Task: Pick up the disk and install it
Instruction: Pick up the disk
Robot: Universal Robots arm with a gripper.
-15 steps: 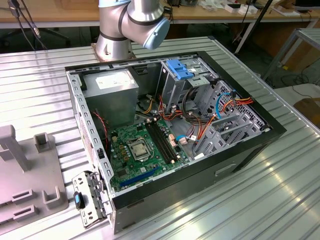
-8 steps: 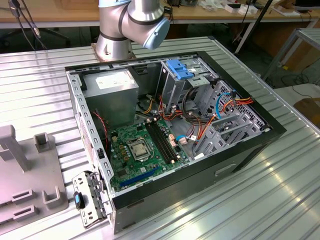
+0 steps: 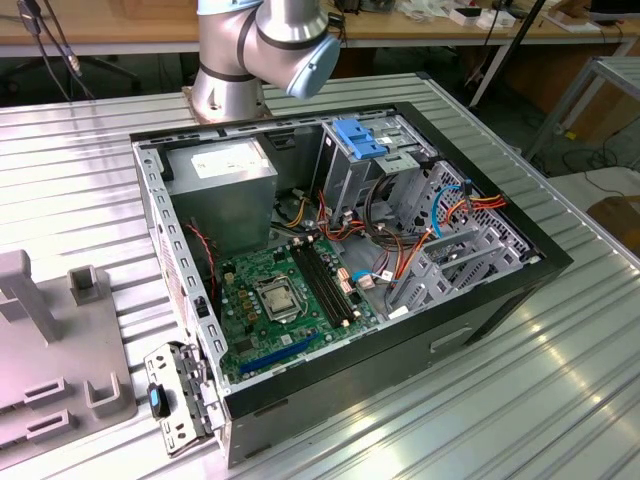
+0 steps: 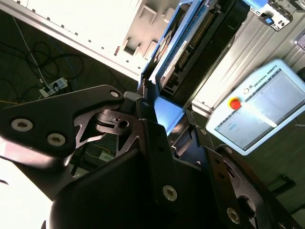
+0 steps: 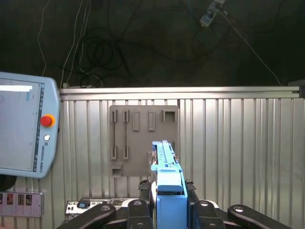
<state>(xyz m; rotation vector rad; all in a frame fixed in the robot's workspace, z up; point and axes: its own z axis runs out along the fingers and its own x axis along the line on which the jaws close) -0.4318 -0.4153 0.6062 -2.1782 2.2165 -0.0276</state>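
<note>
I have the disk (image 5: pixel 167 188) in the tool: the gripper (image 5: pixel 167 193) is clamped on it, one dark finger (image 5: pixel 145 191) against each side of the bright blue carrier. In the second wrist view the disk (image 4: pixel 190 43) runs straight out from the gripper (image 4: pixel 164 114). It is held on edge, with the blue rail along one side and the dark drive body with its row of connector pins beside it. It hangs in the air, well clear of the table (image 5: pixel 238 143).

That table is ribbed metal sheet with a raised strip along its far edge. In the first wrist view a grey fixture plate (image 5: pixel 143 138) with slots and small raised stops lies flat on it, in line with the disk. A teach pendant (image 5: pixel 24 124) with a red button lies on the same surface.

In the exterior view the table (image 3: pixel 500 400) carries the open computer case (image 3: pixel 480 300) lying on its side, with the grey fixture plate (image 3: pixel 40 370) at the exterior view's left. Inside the case I see a green motherboard (image 3: pixel 285 300), a grey power supply (image 3: pixel 220 185), bundles of coloured wires and a metal drive cage topped by a blue bracket (image 3: pixel 360 135). The robot arm (image 3: pixel 260 50) stands on the table behind the case.

Past the table edge the floor (image 5: pixel 143 38) is dark, with loose cables and a power strip (image 5: pixel 209 14). A wooden bench (image 3: pixel 100 25) runs along the back of the room.
</note>
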